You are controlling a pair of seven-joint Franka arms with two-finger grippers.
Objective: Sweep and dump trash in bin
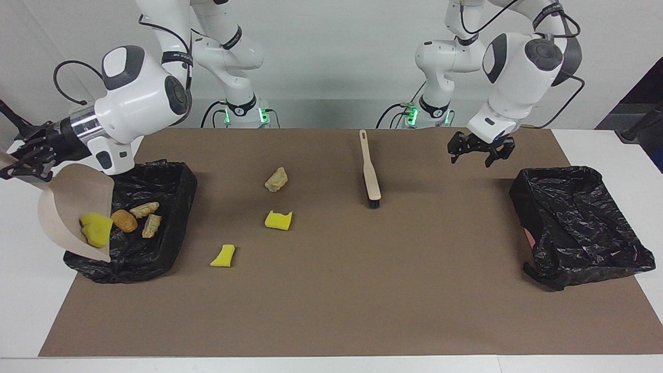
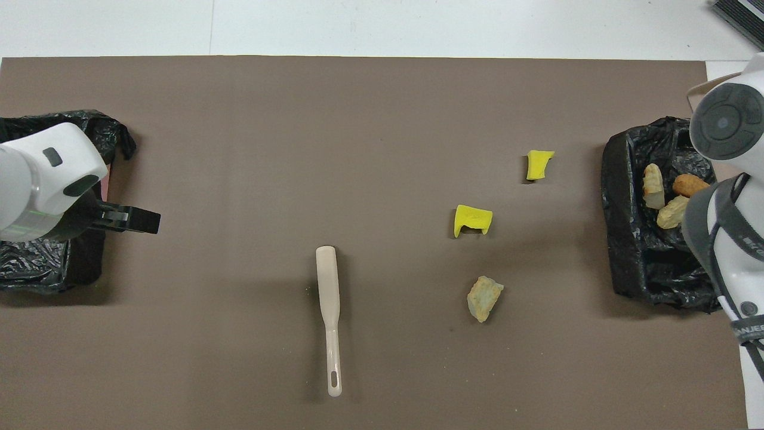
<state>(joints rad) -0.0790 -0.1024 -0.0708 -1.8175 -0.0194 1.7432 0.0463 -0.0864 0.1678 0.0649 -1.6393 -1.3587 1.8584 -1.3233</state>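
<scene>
My right gripper is shut on the handle of the beige dustpan, which is tipped down over the black-lined bin at the right arm's end. A yellow chunk lies at the pan's lower lip. An orange lump and two tan lumps lie in the bin. On the mat beside the bin lie a tan lump and two yellow chunks. The beige brush lies on the mat. My left gripper is open and empty.
A second black-lined bin stands at the left arm's end of the brown mat, under and beside my left gripper. The brush lies with its handle toward the robots.
</scene>
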